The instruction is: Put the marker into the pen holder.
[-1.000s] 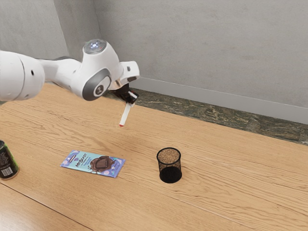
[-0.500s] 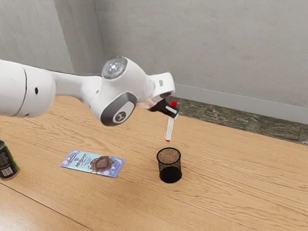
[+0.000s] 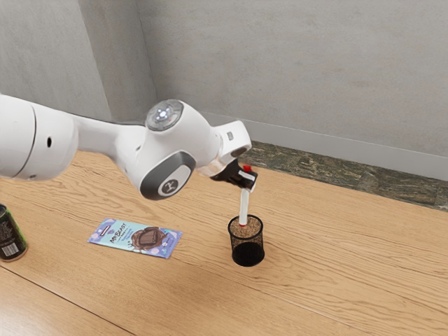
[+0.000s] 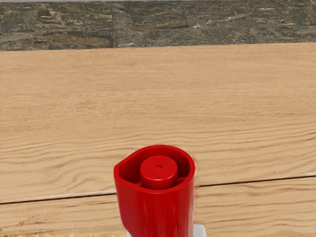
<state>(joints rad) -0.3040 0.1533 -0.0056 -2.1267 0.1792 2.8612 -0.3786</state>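
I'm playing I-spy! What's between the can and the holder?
The chocolate bar lies between the can and the holder. You can see it in the exterior view.

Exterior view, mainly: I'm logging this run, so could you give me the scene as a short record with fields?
gripper: black, shut on the marker, above the pen holder
gripper position
marker: white body, nearly upright, red end up
marker's lower tip: at the pen holder's mouth; whether inside, cannot tell
pen holder: black mesh, upright on the table
chocolate bar: flat, between can and pen holder
can: upright, at the exterior view's left edge
task status: marker not yet released
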